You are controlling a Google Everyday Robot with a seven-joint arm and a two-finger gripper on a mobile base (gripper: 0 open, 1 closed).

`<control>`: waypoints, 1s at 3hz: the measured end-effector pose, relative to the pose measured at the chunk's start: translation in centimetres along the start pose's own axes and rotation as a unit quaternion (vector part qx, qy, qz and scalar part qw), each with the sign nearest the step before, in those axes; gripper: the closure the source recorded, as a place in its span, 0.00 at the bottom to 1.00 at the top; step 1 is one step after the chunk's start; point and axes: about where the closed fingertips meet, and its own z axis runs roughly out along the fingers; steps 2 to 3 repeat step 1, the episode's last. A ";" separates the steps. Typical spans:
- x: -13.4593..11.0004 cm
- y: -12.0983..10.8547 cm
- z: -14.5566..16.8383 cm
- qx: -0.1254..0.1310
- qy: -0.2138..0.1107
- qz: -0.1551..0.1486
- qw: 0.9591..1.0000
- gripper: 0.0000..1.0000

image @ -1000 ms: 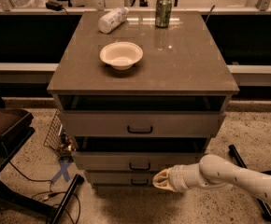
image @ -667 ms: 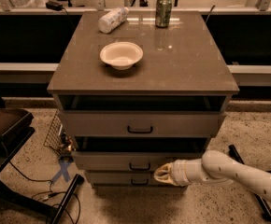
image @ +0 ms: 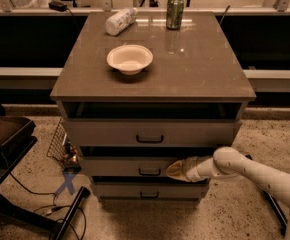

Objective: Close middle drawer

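Note:
The cabinet (image: 150,59) has three grey-beige drawers. The middle drawer (image: 130,167) has a wide flat front and a small black bar handle (image: 149,172); a dark gap shows above its front. The top drawer (image: 150,133) sits above it and the bottom drawer (image: 149,190) below. My gripper (image: 177,170) comes in from the right on a white arm. Its tip is against the right part of the middle drawer's front, just right of the handle.
On the cabinet top stand a white bowl (image: 130,59), a green can (image: 174,12) and a lying plastic bottle (image: 120,21). A dark chair (image: 5,134) and a wire basket (image: 61,146) are at the left. Cables and a blue X mark (image: 67,183) lie on the floor.
My arm has reached a little further in toward the cabinet and my gripper now sits closer against the middle drawer's front. The middle drawer is further in than before.

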 end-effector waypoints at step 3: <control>0.0 0.0 0.0 0.000 0.000 0.000 1.000 1.00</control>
